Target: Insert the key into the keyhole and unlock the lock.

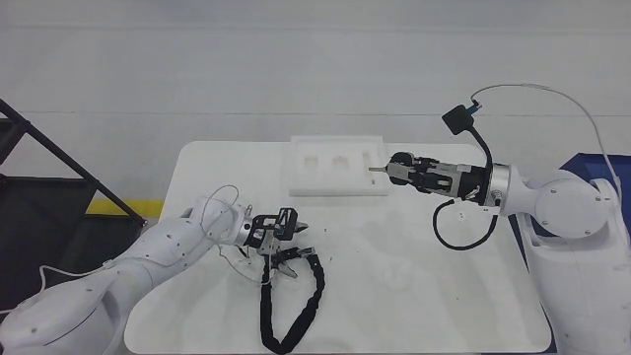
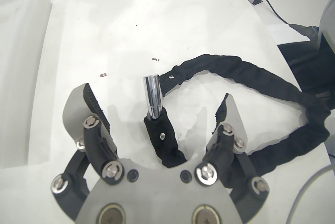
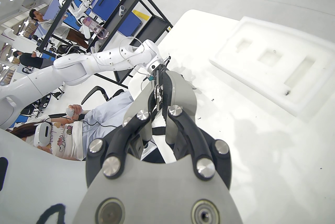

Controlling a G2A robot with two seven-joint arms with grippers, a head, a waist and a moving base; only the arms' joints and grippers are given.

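While left tool (image 2: 157, 91) gapes over chain lock (image 2: 248, 66), right tool (image 1: 391, 170) pinches key (image 1: 376, 169) by foam tray (image 1: 335, 192).

White table (image 1: 414, 286) — foam tray (image 1: 335, 188), black chain lock (image 1: 264, 316)

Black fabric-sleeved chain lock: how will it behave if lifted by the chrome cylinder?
Probably floppy: the black fabric-sleeved chain lock lies in a loose loop on the white table, so the rest would sag. Its chrome cylinder, inside the open left gripper, looks smooth and round; it may slip or roll.
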